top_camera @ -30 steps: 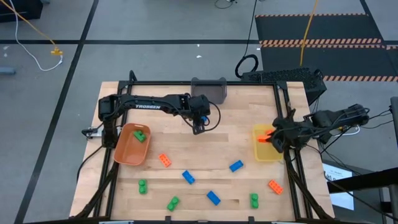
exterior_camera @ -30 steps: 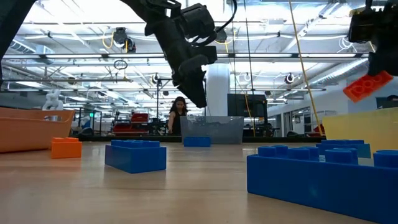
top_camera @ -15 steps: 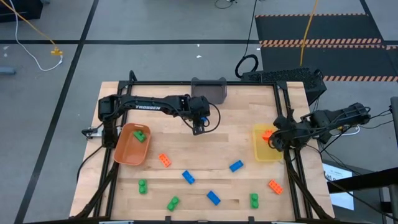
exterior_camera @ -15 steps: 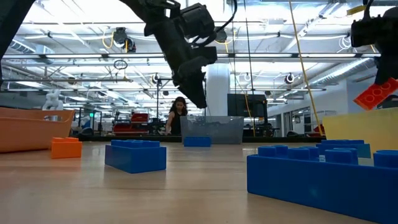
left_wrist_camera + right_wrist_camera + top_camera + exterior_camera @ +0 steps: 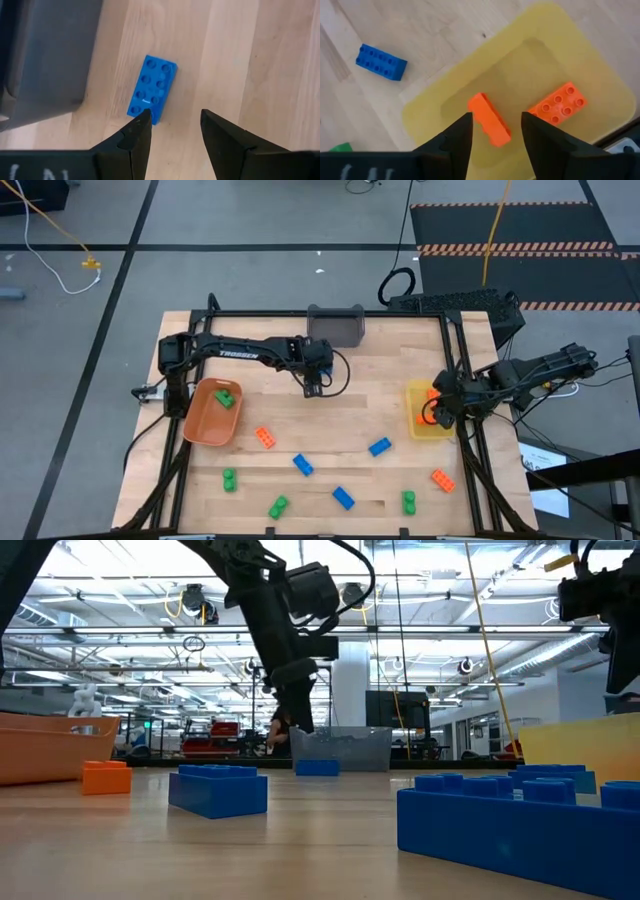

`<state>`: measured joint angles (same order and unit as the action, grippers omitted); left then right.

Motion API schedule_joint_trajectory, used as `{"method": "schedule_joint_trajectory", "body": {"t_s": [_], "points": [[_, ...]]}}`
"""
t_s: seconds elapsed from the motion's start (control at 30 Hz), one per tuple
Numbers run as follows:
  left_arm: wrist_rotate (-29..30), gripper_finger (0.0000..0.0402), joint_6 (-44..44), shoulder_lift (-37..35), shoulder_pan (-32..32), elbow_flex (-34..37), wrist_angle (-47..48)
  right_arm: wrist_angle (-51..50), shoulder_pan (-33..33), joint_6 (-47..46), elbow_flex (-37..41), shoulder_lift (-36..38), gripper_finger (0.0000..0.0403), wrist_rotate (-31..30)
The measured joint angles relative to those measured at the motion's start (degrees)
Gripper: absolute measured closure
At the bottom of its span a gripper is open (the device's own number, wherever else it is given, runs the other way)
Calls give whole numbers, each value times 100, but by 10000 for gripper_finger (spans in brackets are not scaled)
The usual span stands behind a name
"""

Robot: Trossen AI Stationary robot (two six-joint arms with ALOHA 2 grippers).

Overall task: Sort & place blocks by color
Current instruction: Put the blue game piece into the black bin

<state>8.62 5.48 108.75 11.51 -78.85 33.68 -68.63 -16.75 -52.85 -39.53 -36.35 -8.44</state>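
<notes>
Table (image 5: 350,390) first: you have a wooden top with three bins on it, an orange bin (image 5: 205,420) at the left, a grey bin (image 5: 337,326) at the far edge and a yellow bin (image 5: 425,418) at the right.

Your left gripper (image 5: 312,388) hangs just in front of the grey bin, fingers apart and holding nothing; its wrist camera looks down on a blue block (image 5: 152,88) lying flat on the wood beside that bin, the block's near end between the fingertips but lower.

Your right gripper (image 5: 432,412) sits over the yellow bin with its fingers spread. Between them, in the wrist view, an orange block (image 5: 489,119) is seen on its side over the bin floor (you cannot tell whether it is touching the floor), clear of both fingers. A second orange block (image 5: 558,104) lies studs-up in the same bin.

One green block (image 5: 226,396) is in the orange bin. Loose on the table's near half you have two more orange blocks (image 5: 265,437), three blue blocks (image 5: 302,465) and three green blocks (image 5: 278,506), all well apart.
</notes>
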Motion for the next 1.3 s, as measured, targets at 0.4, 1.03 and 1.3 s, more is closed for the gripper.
{"method": "schedule_joint_trajectory", "body": {"t_s": [0.4, 1.03, 1.3], "points": [[433, 231, 332, -1, 2, 0, -365, 1073, 2, 446, 9, -32, 182, 234], [-513, 220, 327, 90, 426, -13, -393, 7839, 337, 4561, 1375, -224, 176, -308], [-778, 206, 437, 90, 461, -17, -377, 8491, 735, 4835, 2081, -229, 176, -1488]]}}
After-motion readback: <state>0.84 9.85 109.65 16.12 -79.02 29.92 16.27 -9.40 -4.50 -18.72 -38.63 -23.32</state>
